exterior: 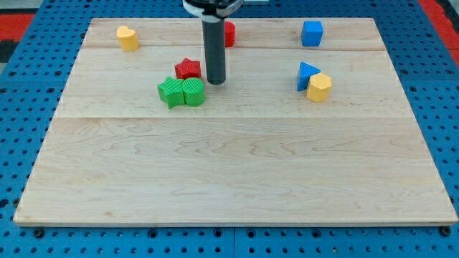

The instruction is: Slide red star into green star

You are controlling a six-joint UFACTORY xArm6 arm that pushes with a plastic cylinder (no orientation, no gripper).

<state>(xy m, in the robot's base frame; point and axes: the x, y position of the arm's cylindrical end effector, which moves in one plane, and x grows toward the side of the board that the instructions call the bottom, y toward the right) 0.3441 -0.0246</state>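
The red star point(188, 69) lies on the wooden board point(237, 172) at upper middle-left. The green star point(171, 92) lies just below and left of it, close to it or touching. A second green block point(193, 92), rounded, sits against the green star's right side. My tip point(216, 80) is right of the red star, close beside it, and above-right of the rounded green block. The rod rises to the view's top.
A red block point(229, 33) sits partly hidden behind the rod. A yellow block point(128, 37) is at top left. A blue cube point(312, 33) is at top right. A blue triangle point(306, 74) touches a yellow block point(320, 87) at right.
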